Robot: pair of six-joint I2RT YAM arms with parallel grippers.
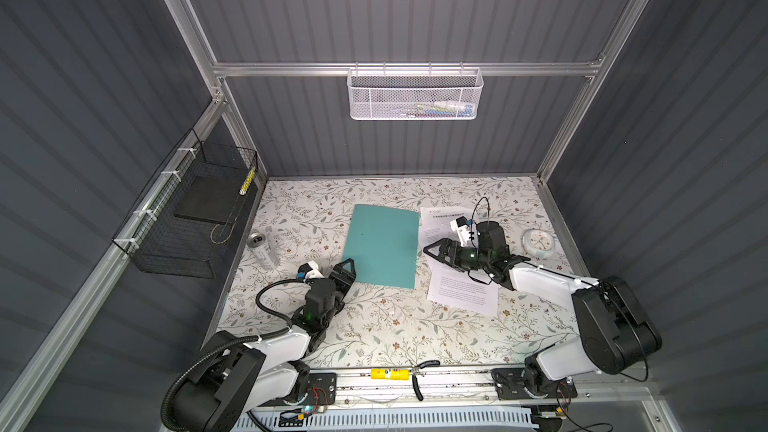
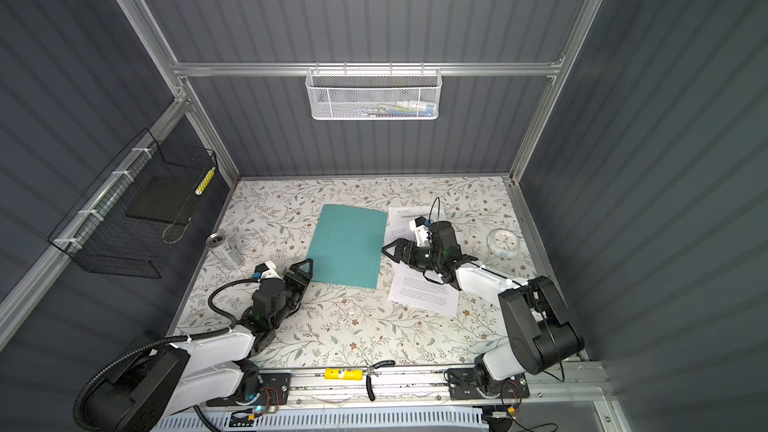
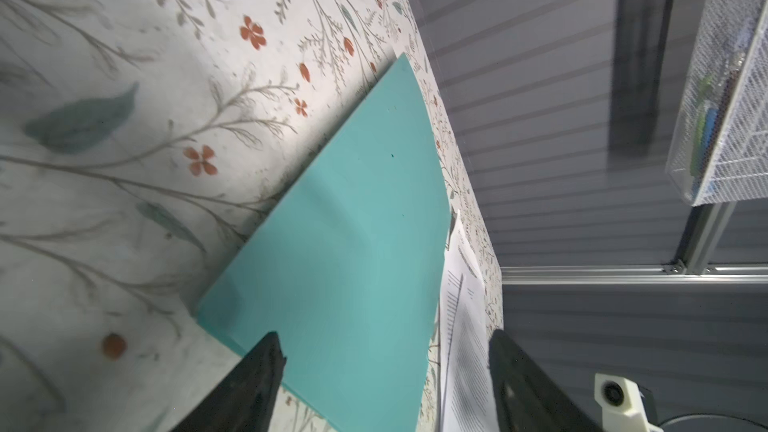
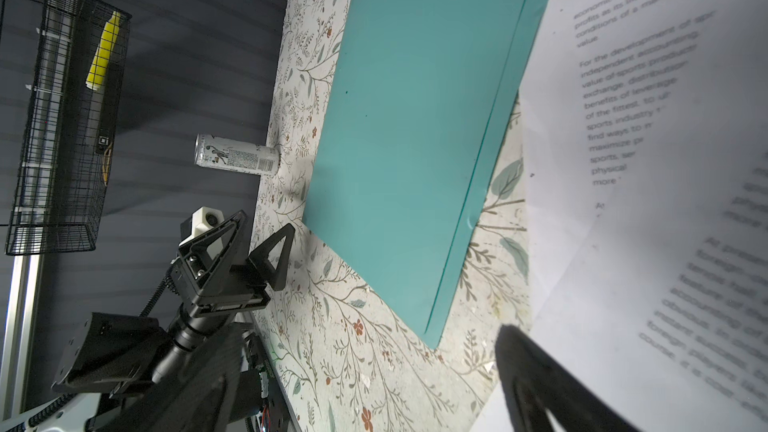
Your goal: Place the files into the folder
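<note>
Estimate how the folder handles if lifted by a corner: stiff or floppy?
Folder looks thin: probably flexes. Two leaves show along its edge, so a corner grab may lift only the cover. Smooth, lying flat: likely slides when pushed.

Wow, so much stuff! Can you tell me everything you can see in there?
folder: one, teal, closed, flat mid-table
files: at least two sheets, white with black print, right of the folder
can: one, silver, upright, left of the folder
clock: one, pale, round, near the table's right edge
white mesh basket: one, on the back rail, small items inside
black wire basket: one, on the left wall
slab: one, black, inside the black wire basket
yellow tube: one, on the front rail
pliers: one, black handles, beside the yellow tube
table: one, flowery cover
left gripper: black, open, at the folder's near left corner
right gripper: black, open, over the files
</note>
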